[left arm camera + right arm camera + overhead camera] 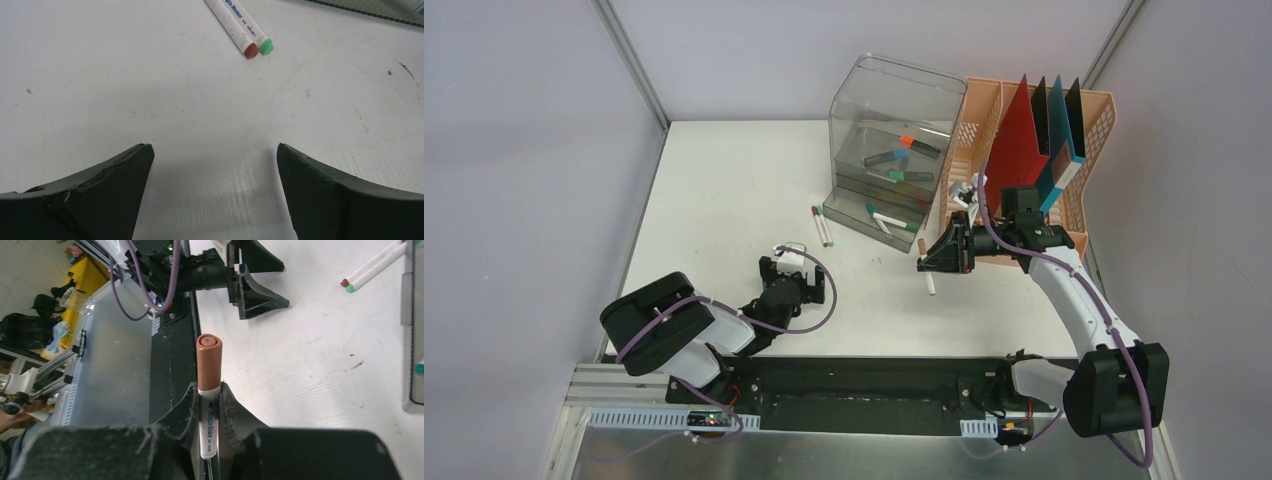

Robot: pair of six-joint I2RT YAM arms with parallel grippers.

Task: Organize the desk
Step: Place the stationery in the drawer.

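Observation:
The white desk (724, 190) carries two loose markers (822, 225) side by side, one red-capped and one green-capped. They lie just ahead of my left gripper (796, 262). In the left wrist view the caps of the markers (257, 48) lie beyond the left gripper (214, 150), which is open with bare desk between its fingers. My right gripper (929, 262) hovers near the clear bin's front. In the right wrist view the right gripper (208, 390) is shut on a white marker with a brown cap (209, 357), the cap sticking out past the fingertips.
A clear plastic bin (889, 130) at the back holds several markers. Beside it on the right stands a peach mesh file rack (1092, 200) with red, black and teal folders. The black front rail (864, 385) runs along the near edge.

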